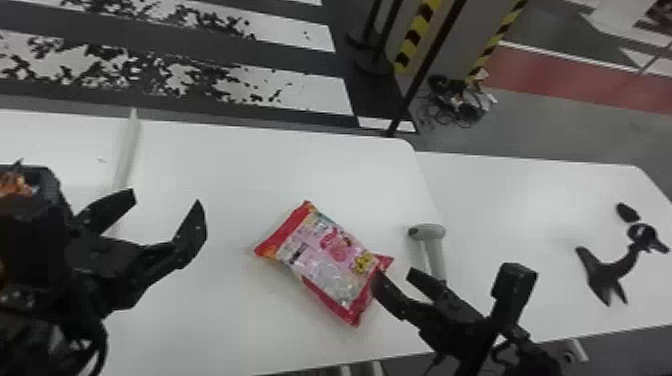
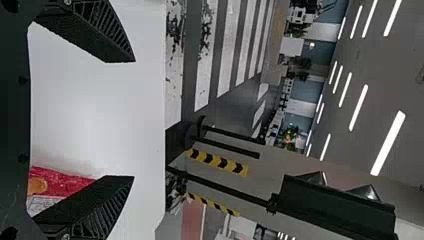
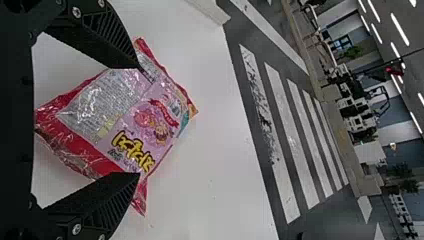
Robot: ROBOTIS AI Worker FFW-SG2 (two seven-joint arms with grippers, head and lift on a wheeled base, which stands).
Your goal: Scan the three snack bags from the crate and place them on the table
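The right gripper (image 1: 395, 275) has its two black fingers spread apart. One fingertip is at the red border of the snack bag (image 1: 330, 260); if it touches the bag, I cannot tell. In the right wrist view, the bag is seen across the space between these fingers and partly behind them, and they do not pinch it. The left gripper (image 1: 166, 200) also has its fingers well spread, with nothing between them, and it is above the white table (image 1: 225, 160), on the left side of the bag.

The bag lies flat on this table, turned at a slant. It has red ends, a pink middle and shiny clear parts.

To the right of the bag is a light grey scanner (image 1: 429, 232), near the seam between the white table and the second table (image 1: 490, 200). On the second table are a black curved object (image 1: 607, 275) and, just beside it, a small black piece (image 1: 627, 212). Beyond the tables, a black pole (image 1: 430, 65) rises, and a heap of cables (image 1: 462, 102) lies on the floor (image 1: 530, 120).
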